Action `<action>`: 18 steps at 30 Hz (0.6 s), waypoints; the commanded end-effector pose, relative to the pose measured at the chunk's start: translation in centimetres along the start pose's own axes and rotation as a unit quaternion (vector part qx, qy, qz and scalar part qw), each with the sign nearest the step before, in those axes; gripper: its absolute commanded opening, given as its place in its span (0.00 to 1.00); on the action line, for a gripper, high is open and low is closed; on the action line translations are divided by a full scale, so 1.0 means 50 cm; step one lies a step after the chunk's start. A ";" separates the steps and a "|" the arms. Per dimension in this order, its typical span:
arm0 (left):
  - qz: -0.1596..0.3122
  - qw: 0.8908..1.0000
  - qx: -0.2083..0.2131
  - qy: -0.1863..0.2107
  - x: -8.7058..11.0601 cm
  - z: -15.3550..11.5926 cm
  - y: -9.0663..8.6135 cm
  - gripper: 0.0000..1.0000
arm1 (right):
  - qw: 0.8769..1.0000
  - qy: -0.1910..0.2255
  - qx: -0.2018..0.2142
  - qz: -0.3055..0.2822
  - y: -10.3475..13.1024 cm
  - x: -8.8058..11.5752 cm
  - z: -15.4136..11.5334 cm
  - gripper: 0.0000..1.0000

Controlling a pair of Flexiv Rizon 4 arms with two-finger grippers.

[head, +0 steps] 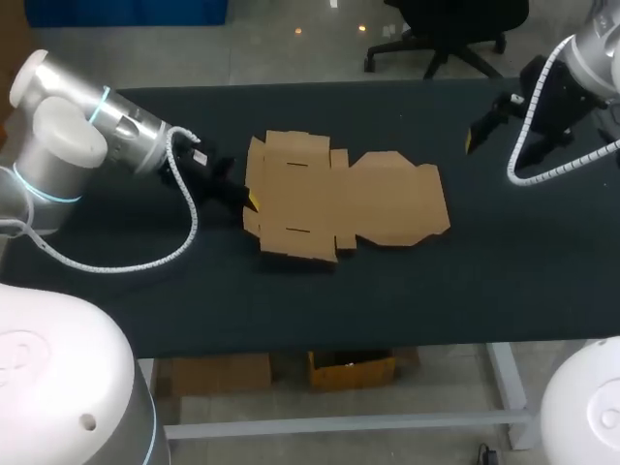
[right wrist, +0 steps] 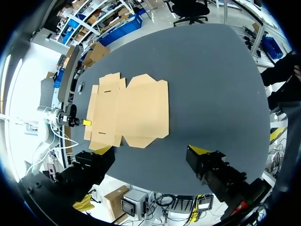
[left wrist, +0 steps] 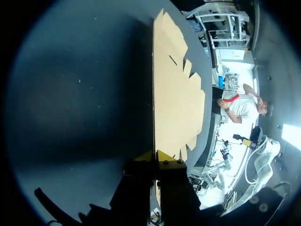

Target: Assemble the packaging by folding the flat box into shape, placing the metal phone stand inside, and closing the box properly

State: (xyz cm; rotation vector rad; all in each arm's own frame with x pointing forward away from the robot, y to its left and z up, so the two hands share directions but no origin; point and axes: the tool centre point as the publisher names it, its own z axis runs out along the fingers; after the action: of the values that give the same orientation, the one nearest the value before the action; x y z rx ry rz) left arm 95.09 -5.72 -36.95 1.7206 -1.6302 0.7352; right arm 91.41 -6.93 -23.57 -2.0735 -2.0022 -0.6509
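Observation:
The flat brown cardboard box [head: 339,199] lies unfolded in the middle of the dark table. My left gripper [head: 250,201] is shut, low over the table, with its yellow tips at the cardboard's left edge. In the left wrist view the shut tips [left wrist: 155,156] meet the near rim of the box [left wrist: 176,89], which stretches away ahead of them. My right gripper [head: 480,136] hangs open above the table's far right, away from the box. Its wrist view shows the wide-open gripper [right wrist: 150,151], the box [right wrist: 131,110] beyond it, and the left gripper [right wrist: 85,122] at the box's far edge. No metal phone stand is in view.
The dark tabletop [head: 484,281] stretches bare around the cardboard, with its front edge near the robot's base and its back edge behind the box. Both arms' white cable hoses hang beside them.

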 end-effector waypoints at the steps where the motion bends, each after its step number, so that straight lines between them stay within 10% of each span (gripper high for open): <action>1: 0.002 0.997 0.072 0.005 0.001 0.012 0.021 0.00 | 1.000 0.003 -0.001 0.000 -0.006 -0.003 -0.005 1.00; 18: 0.009 0.999 0.036 -0.012 0.005 0.028 0.052 0.00 | 1.000 0.003 -0.002 -0.004 -0.006 0.007 -0.005 1.00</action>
State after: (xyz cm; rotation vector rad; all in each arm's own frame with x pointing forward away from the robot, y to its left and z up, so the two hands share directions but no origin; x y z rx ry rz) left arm 92.77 -6.87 -37.98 1.7404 -1.6462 0.8053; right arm 91.09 -6.77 -23.35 -2.0690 -2.0068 -0.6628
